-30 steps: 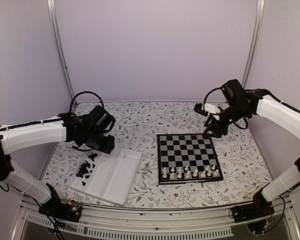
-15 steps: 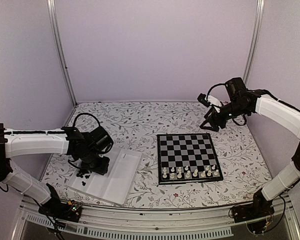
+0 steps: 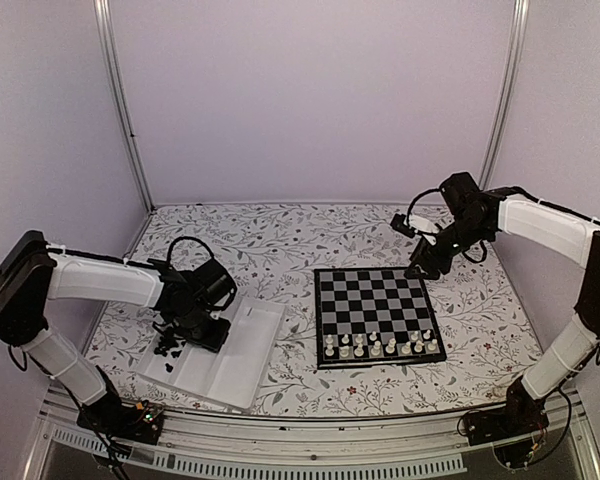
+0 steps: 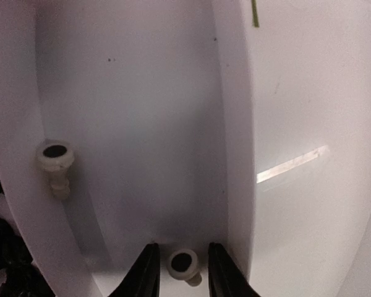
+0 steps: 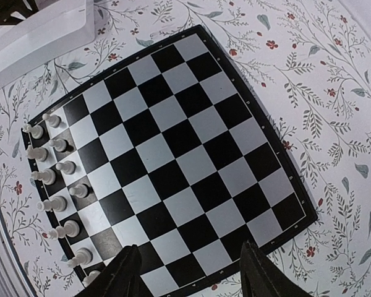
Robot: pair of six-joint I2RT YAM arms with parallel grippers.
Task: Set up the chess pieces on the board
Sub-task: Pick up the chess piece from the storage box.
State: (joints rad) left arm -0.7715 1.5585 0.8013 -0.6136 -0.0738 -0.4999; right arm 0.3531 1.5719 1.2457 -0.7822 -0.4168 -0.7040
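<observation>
The board [image 3: 375,300] lies right of centre, with cream-white chess pieces [image 3: 380,347] along its two near rows. My left gripper [image 3: 187,333] is down in the white tray [image 3: 242,352]. In the left wrist view its jaws [image 4: 182,247] stand narrowly open on either side of a cream piece [image 4: 184,265] lying on the tray floor, with small gaps both sides. A second cream piece [image 4: 55,158] lies further off, against the divider. My right gripper [image 3: 418,268] hovers over the board's far right corner, open and empty [image 5: 190,246] above the bare squares [image 5: 167,142].
Black pieces [image 3: 168,345] are heaped in the tray's left compartment, seen at the left edge of the wrist view as black pieces [image 4: 0,247]. A divider wall [image 4: 235,124] runs beside the right finger. White pieces [image 5: 49,179] line the board's left side in the right wrist view.
My left gripper has dropped from above the tray's far end into the tray and narrowed round a cream piece. The right gripper has come down a little over the board's far corner.
</observation>
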